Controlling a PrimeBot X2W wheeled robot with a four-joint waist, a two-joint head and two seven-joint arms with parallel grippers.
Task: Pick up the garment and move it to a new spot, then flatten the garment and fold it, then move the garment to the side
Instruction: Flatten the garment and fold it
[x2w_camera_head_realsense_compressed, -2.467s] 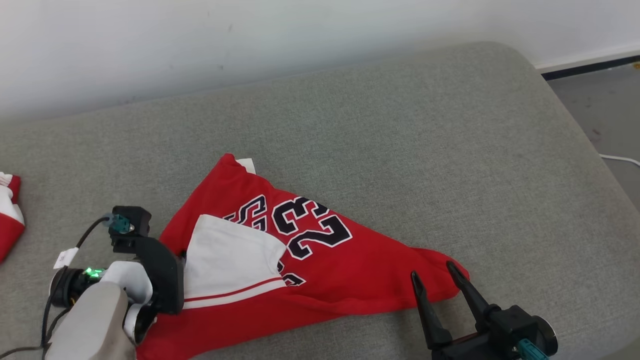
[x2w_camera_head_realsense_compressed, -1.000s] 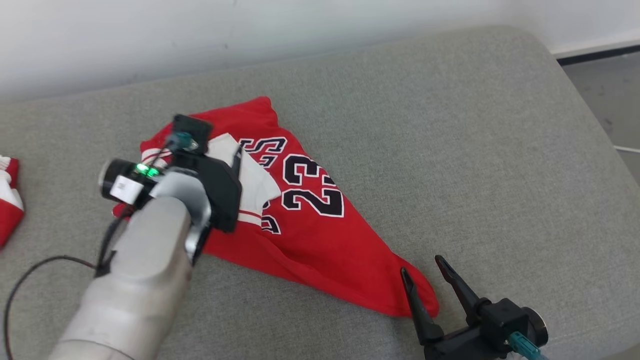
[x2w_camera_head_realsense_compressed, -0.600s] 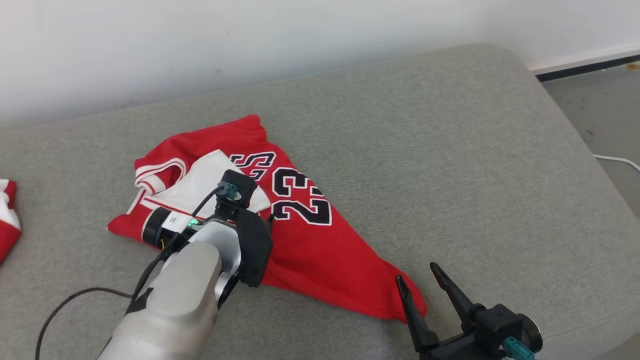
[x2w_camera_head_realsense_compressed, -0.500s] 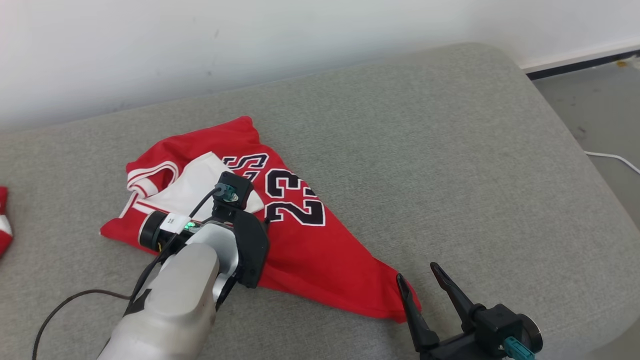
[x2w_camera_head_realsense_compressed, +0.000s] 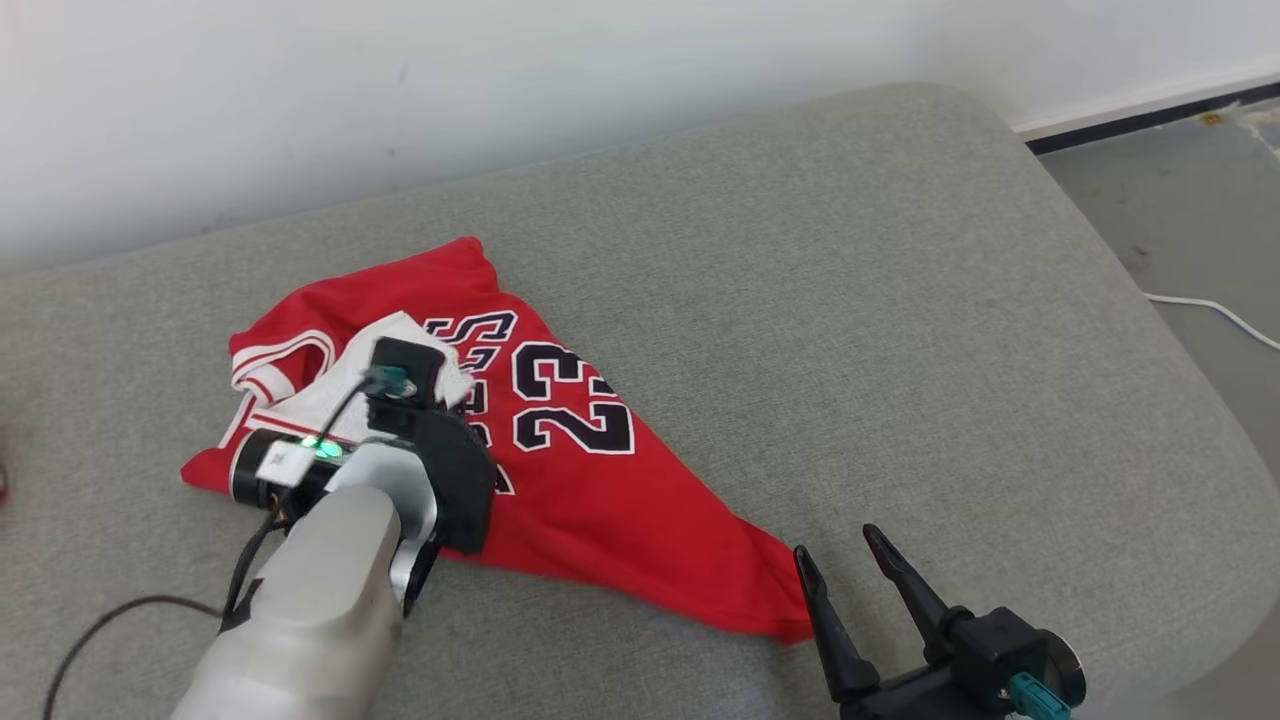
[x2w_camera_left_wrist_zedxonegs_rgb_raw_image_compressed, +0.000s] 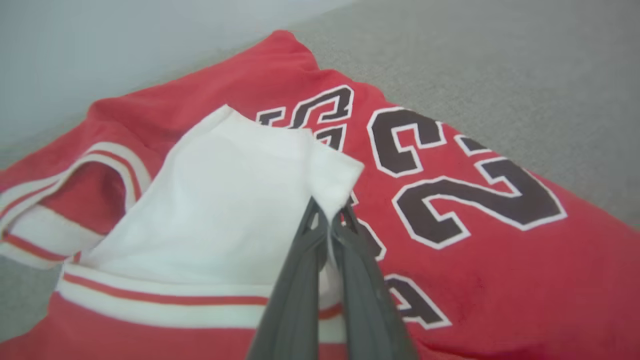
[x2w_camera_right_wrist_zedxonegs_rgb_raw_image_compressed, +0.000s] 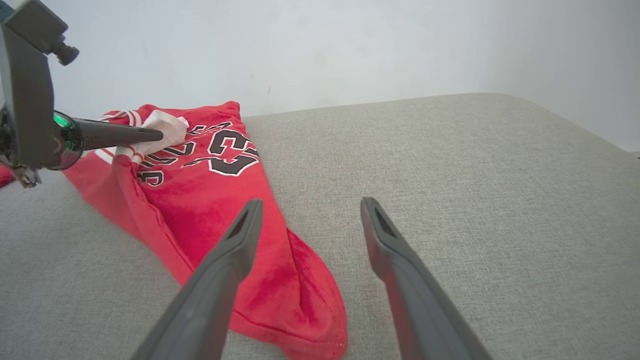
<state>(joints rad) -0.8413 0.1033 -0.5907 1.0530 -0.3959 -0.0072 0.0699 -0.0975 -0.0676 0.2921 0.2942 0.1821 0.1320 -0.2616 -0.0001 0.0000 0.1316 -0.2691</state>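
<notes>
A red number-23 jersey (x2w_camera_head_realsense_compressed: 600, 490) lies rumpled left of centre on a grey upholstered bench (x2w_camera_head_realsense_compressed: 850, 300), below a white wall (x2w_camera_head_realsense_compressed: 500, 80), tapering to a point at the near right. The robot's left gripper (x2w_camera_left_wrist_zedxonegs_rgb_raw_image_compressed: 330, 215) has its fingers pinched together on a corner of the jersey's white flap (x2w_camera_left_wrist_zedxonegs_rgb_raw_image_compressed: 225, 200), at the garment's left end. The right gripper (x2w_camera_head_realsense_compressed: 835, 548), fingers spread wide and holding nothing, hovers just beside the jersey's near-right tip.

Garment (x2w_camera_head_realsense_compressed: 620, 490) smooth knit cloth; cushion (x2w_camera_head_realsense_compressed: 850, 300) coarse matt grey weave
</notes>
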